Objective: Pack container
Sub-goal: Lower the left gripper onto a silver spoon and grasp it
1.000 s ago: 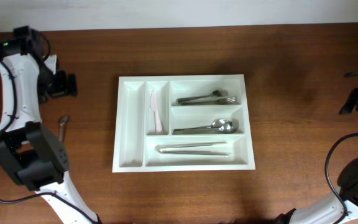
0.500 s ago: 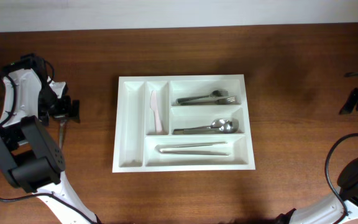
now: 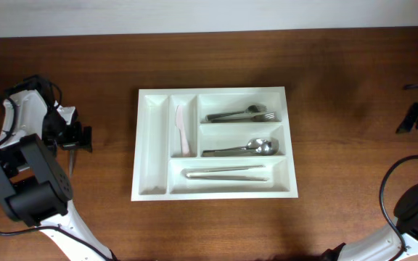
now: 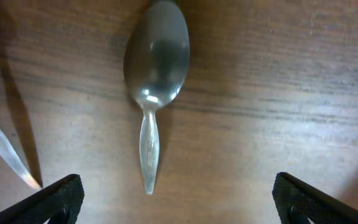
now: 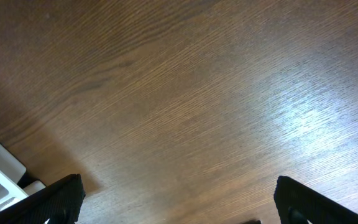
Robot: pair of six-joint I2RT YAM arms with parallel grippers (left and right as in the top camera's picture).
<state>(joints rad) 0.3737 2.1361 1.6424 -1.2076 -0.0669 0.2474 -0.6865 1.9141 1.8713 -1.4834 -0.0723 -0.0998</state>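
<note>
While the spoon [image 4: 150, 99] is lying on the bench [image 4: 272, 93], well left of the tray [image 3: 223, 91], the left jaws are being held wide open, empty, over its handle; centring astride the handle is being advised before closing. Right jaws likewise open, empty.

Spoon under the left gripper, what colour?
Silver; the spoon shows best in the left wrist view.
</note>
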